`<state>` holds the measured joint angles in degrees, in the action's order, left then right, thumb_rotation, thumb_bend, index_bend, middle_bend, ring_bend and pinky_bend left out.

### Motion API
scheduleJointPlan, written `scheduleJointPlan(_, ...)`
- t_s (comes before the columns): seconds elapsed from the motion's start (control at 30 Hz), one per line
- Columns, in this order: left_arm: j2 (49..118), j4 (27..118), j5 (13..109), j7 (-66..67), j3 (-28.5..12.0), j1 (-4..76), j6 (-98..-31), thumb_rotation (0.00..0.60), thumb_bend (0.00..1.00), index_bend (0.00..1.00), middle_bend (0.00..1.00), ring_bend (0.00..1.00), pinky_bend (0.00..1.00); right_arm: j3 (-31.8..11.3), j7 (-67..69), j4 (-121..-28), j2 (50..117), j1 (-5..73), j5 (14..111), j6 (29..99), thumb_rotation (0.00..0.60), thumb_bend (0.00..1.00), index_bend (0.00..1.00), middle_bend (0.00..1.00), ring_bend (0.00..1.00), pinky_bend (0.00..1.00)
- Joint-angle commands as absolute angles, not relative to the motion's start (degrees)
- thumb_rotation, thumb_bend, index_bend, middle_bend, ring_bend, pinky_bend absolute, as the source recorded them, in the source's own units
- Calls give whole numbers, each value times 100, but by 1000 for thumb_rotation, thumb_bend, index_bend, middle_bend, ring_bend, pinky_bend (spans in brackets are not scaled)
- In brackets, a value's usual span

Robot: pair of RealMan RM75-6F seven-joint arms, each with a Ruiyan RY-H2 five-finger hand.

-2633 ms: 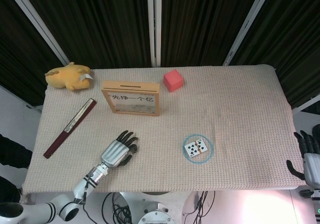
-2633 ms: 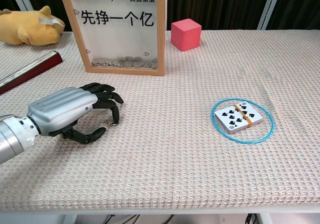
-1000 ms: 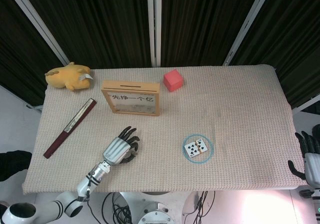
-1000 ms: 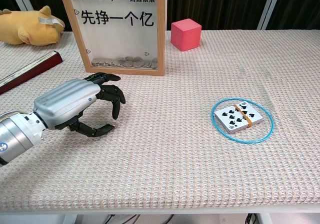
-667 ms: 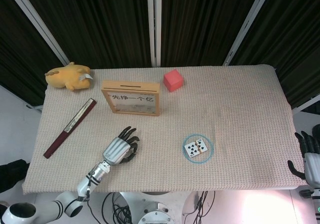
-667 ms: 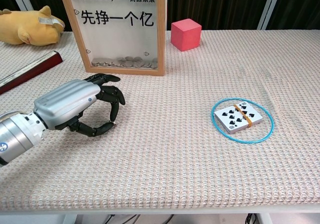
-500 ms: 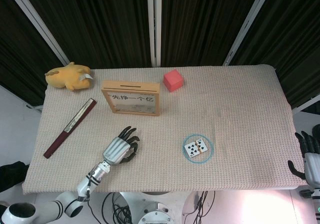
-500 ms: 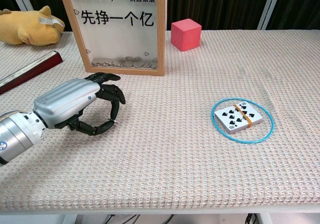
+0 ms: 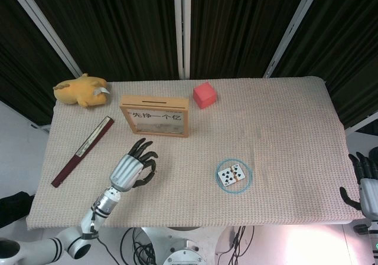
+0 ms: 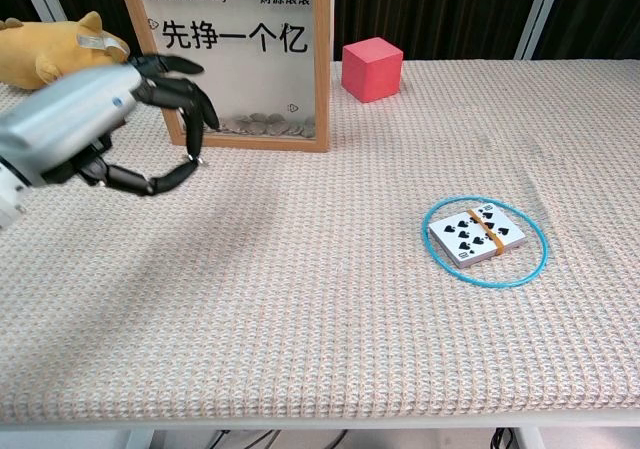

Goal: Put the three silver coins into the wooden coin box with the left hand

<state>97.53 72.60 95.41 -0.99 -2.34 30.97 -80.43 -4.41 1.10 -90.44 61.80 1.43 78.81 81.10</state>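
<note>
Far left: yellow plush toy (image 9: 80,91) at the far corner of the bench (image 9: 283,117); a long dark-red stick (image 9: 81,151) lies diagonally nearer in. Neither is involved.

Left robot hand (image 9: 131,167) – changed within the last half second. It was low over the cloth in front of the box; now it is lifted clear of the bench and carried further away and to the left, up toward the wooden coin box (image 9: 155,117). In the chest view it hangs in front of the box's left half. Thumb and forefinger tips meet in a pinch, the other fingers curled loosely above. Whether a coin sits in that pinch I cannot tell; it is too small to resolve.

No loose silver coins show on the cloth. A layer of coins (image 10: 250,124) lies in the bottom of the box behind its clear pane.

Judgement: a lift after a pick attempt – the next need is the slot on the box top.

Right of the box: red cube (image 9: 204,94); nearer, playing cards (image 9: 231,174) inside a blue ring.

Right robot hand (image 9: 363,185) sits off the bench's right edge, fingers apart, holding nothing.
</note>
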Motion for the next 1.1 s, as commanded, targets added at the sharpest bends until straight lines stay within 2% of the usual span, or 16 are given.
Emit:
scheduleJointPlan(0.03,8952,8270,9530,628,-648,2973,-8496,600,517,660,338,87,88,-444,130,-9034,6194,152,7905,8118,600,289,0,0,0,0)
scheduleJointPlan(0.2,8086,9360,9292,1031,-1191,2985,-8579,600,517,659,337,88,98,-426,103,-9062,6203,149,7999,8187,600,289,0,0,0,0)
scheduleJointPlan(0.33,7590,9924,8859,1195,-1637,3196,-8189,600,517,659,336,88,101,-429,40,-9109,6206,153,8025,8221,600,291,0,0,0,0)
scheduleJointPlan(0.47,7460,9803,8127,1515,-2114,3569,-7627,600,517,660,338,96,110,-439,-2,-9171,6200,154,8037,8255,600,294,0,0,0,0)
scheduleJointPlan(0.57,7537,9439,7211,1738,-2486,3955,-7015,600,517,662,339,101,116,-452,1,-9180,6214,150,8033,8284,600,298,0,0,0,0)
scheduleJointPlan(0.67,7584,9226,6532,1738,-2710,4246,-6540,600,516,662,339,101,116,-450,21,-9141,6239,144,8011,8278,600,298,0,0,0,0)
scheduleJointPlan(0.93,7616,9040,5624,1544,-2817,4726,-5698,600,517,662,344,101,113,-465,215,-9030,6218,136,8063,8325,600,302,0,0,0,0)
scheduleJointPlan(1.1,7734,8933,5396,1436,-2763,4893,-5563,600,517,663,344,101,101,-474,286,-8972,6225,120,8032,8331,600,304,0,0,0,0)
